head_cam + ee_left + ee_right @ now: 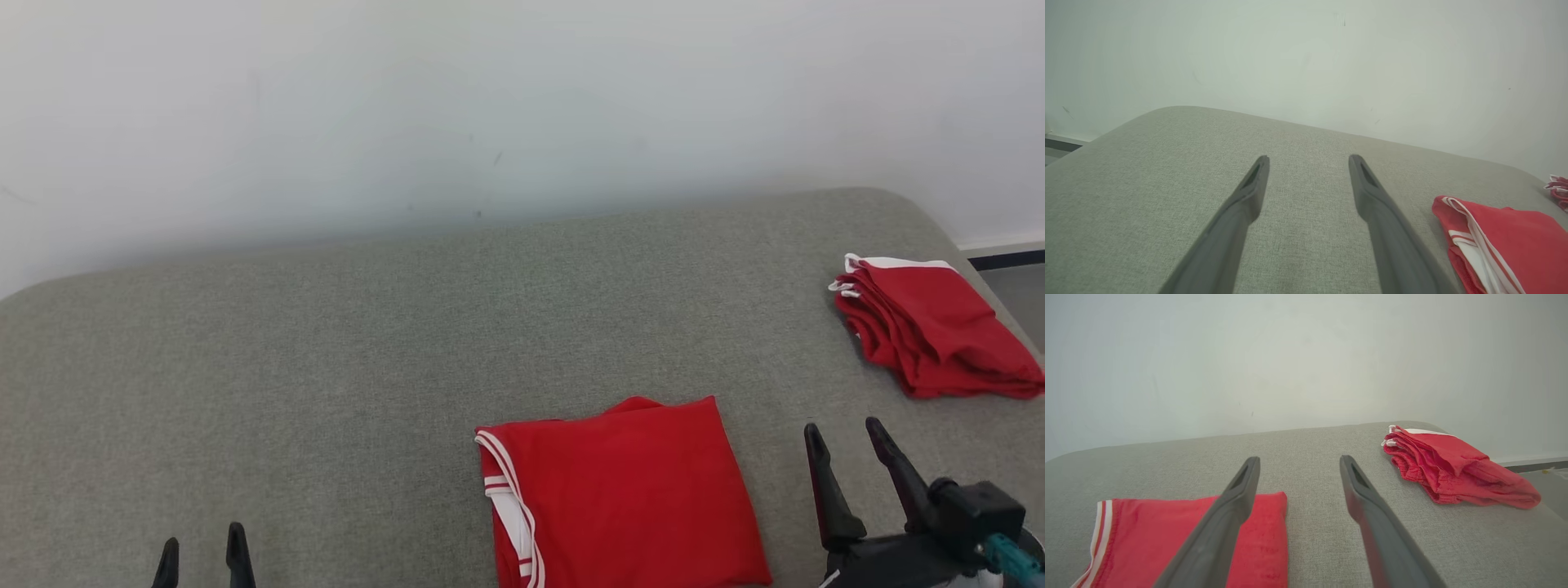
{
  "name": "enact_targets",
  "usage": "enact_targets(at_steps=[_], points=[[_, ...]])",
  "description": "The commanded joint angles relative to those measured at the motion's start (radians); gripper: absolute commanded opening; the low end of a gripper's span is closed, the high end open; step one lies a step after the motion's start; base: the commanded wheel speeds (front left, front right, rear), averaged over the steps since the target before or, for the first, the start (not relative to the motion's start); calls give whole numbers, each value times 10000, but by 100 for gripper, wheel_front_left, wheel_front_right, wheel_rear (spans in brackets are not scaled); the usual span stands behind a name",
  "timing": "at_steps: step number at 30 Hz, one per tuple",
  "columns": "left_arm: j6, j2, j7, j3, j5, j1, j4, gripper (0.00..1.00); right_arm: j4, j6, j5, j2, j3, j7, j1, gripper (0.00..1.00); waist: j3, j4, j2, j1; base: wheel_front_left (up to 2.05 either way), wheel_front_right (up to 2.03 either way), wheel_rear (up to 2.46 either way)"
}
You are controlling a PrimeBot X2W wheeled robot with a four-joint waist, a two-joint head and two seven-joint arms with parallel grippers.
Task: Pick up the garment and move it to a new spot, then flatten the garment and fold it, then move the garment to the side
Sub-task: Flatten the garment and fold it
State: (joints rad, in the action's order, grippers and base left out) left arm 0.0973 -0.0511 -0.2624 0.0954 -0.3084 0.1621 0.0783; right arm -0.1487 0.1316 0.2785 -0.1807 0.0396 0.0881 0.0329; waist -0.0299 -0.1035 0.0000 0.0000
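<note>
Checking in from the remote station, sweeping left to right. My left gripper (204,537) sits low at the near left with its jaws wide apart and nothing between them, just bare fabric under it. The garment (620,490) is right of centre near the front edge: a red piece with white trim along its left side, lying as a tidy flat rectangle. So I'd say the pick-up, flatten and fold parts are basically done. My right gripper (842,426) is just beside the garment's right edge, not touching it, fingers spread wide and empty too. Further right, well apart and close to the far right corner, there's a stack (931,335) of what look like the same red pieces, a bit rumpled. My guess is that's the "side" spot, so what's left is sliding or carrying this one over there without the fold coming undone. As for the surface (326,343), it's a grey-green woven cushion thing with rounded back corners, soft looking, so fingers would probably have to dig in a bit to get under the cloth. Behind it a plain pale wall (490,106) runs the whole width, and at the far right I can just see a dark skirting strip (1008,260) and a bit of grey floor (1016,286).
</note>
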Motion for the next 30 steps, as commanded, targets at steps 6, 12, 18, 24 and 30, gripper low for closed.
enact_targets(at_steps=[6, 12, 18, 24, 30], points=[[74, 12, -28, 153, 244, 134, 91, 100, -570, -27, -298, -373, 522, 1414, -444, 100, -176, -199, 0, 0, 0, 0, 0], [185, 12, -28, 231, 535, 258, 587, 100, -963, -27, -172, -337, 815, 1719, -541, 100, -342, -73, 0, 0, 0, 0, 0], [264, 13, -28, 296, 635, 442, 984, 100, -980, -27, -254, -120, 821, 1773, -561, 100, -464, 224, 0, 0, 0, 0, 0], [306, 12, -28, 365, 674, 542, 1127, 100, -804, -27, -464, 47, 609, 1772, -795, 100, -529, 388, 0, 0, 0, 0, 0], [327, 12, -28, 471, 750, 560, 1047, 100, -770, -27, -553, 201, 424, 1772, -895, 100, -524, 401, 0, 0, 0, 0, 0]])
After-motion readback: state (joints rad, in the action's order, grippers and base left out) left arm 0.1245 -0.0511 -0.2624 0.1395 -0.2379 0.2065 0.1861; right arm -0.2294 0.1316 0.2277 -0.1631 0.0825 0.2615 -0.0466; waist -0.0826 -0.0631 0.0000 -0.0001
